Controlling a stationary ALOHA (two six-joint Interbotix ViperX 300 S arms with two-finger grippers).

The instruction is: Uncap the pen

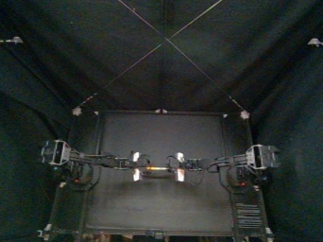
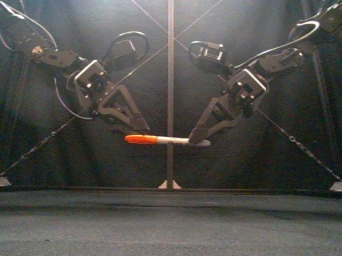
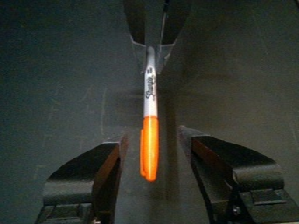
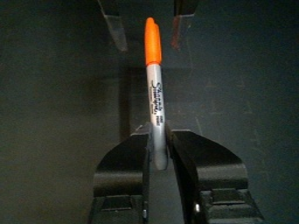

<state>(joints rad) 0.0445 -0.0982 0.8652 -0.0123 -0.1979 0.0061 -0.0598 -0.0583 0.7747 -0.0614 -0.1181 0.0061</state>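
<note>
The counter (image 2: 80, 228) is nearest in the front view, a bare black surface running back to the curtain (image 2: 171, 60). Above it, at mid-depth, the pen (image 2: 158, 140) hangs level in the air, clear of the counter, between the two hands.

Right hand (image 2: 201, 140): it reaches down from the right, and its jaws are clamped on the pale barrel (image 4: 156, 96) at the end opposite the cap. In the right wrist view both jaws press against the barrel with no gap on either side. This hand alone carries the pen.

Left hand (image 2: 136, 130): it reaches down from the left, over the orange cap (image 2: 138, 139). In the left wrist view the jaws stand apart, one on each side of the cap (image 3: 149, 150). Dark space shows between each jaw and the cap, so neither jaw touches it.

Pen: the cap is seated on the barrel and points toward the left arm. Black print runs along the barrel (image 3: 149, 87).

In the top view the two hands (image 1: 136, 169) (image 1: 180, 169) face each other over the middle of the counter (image 1: 158, 213), with the pen (image 1: 158, 171) bridging them.
</note>
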